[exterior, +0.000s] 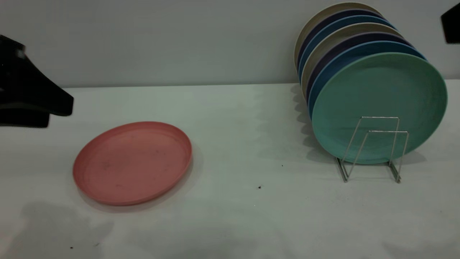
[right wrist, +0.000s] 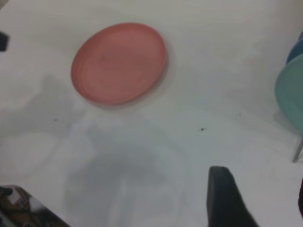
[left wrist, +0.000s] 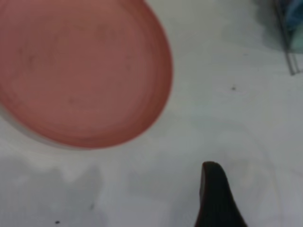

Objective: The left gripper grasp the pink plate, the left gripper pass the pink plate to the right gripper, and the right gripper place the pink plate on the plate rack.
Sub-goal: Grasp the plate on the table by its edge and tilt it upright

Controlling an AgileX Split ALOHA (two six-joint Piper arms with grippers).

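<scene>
The pink plate lies flat on the white table, left of centre. My left gripper hovers at the far left edge, above and to the left of the plate, open and holding nothing; one of its fingers shows in the left wrist view, off the plate. The plate rack stands at the right, with two bare wire loops at its front. Only part of my right gripper shows, high at the upper right; it is open and empty, far from the plate.
Several plates stand upright in the rack, a mint-green plate foremost, with blue, dark purple and beige ones behind. Open table lies between the pink plate and the rack. A few dark specks dot the surface. A grey wall backs the table.
</scene>
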